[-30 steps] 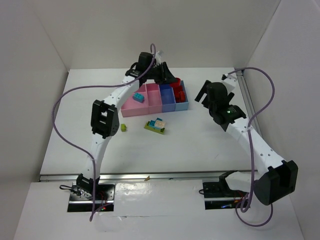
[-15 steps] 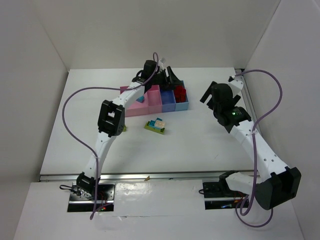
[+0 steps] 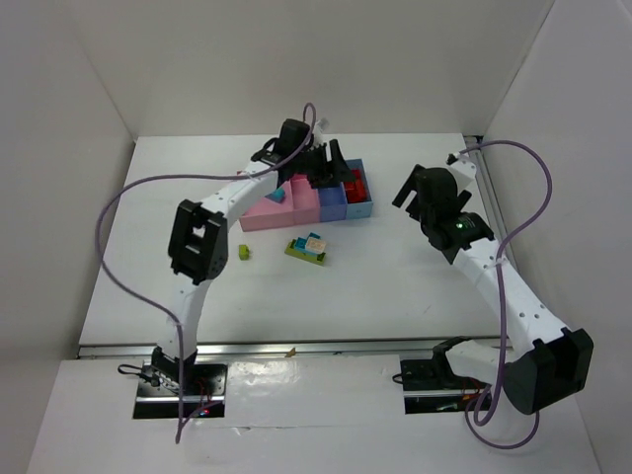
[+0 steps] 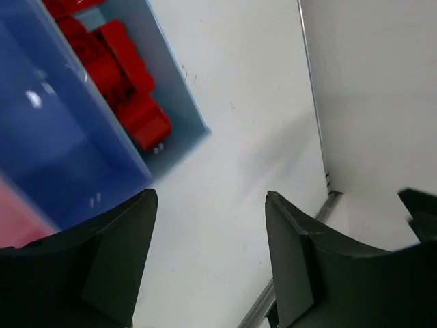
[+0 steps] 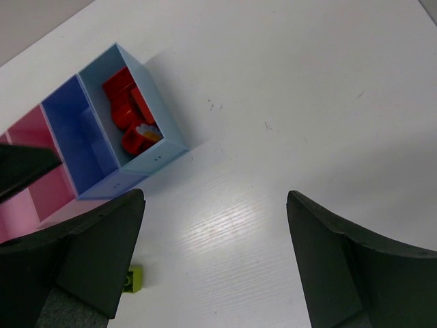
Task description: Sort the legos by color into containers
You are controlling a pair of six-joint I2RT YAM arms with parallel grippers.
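The table (image 3: 395, 286) is plain white and fills most of the top view. Up near top centre sits the row of joined bins (image 3: 296, 207) (two pink, one periwinkle, one light blue, left to right). Just below them is a little clump of bricks (image 3: 308, 247), green underneath with cyan and beige on top. A lone yellow-green brick (image 3: 243, 252) lies near it, to its left.

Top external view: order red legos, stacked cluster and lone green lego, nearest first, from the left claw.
1. red legos, in the light blue bin, by the left claw.
2. stacked cluster, loose, mid-scene.
3. lone green lego, loose, farther left.
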